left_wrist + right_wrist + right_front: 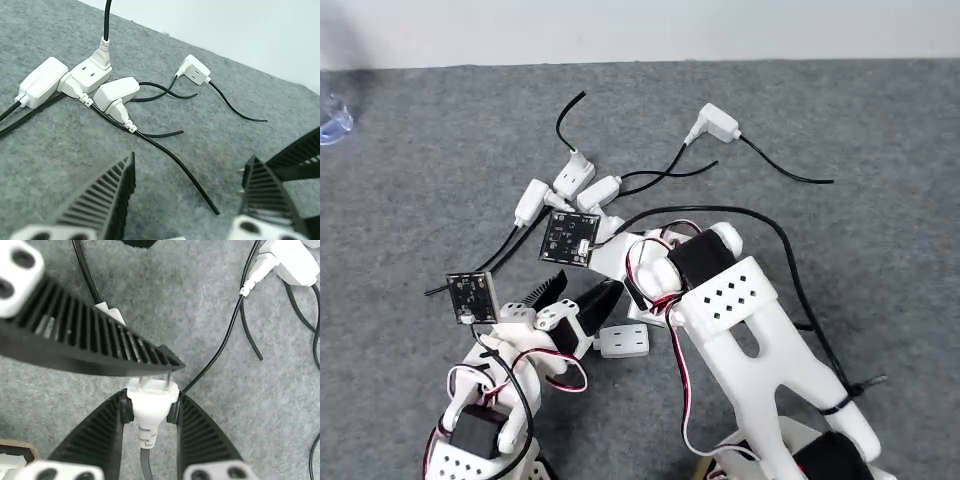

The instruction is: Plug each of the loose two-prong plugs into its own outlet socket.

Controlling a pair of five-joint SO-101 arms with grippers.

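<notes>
1. The right gripper [151, 399] is clenched on a small white moulded two-prong plug [149, 416]. It grips the flat sides of the body, and the metal prongs stand free ahead, just under another black ribbed finger [100, 342] that crosses in front.
2. The left gripper [190, 160] is spread wide and empty over the grey felt mat [60, 150].
3. Three white socket blocks [87, 72] lie bunched together on the mat, near the left gripper.
4. A white socket block with a plug [195, 70] already in it lies well apart from them.
5. The plugs look light, rigid and smooth, so a side grip on the body suits them. The thin black cord [170, 157] is limp and may tug.
6. The sockets will probably slide on the felt unless held by their sides.
</notes>
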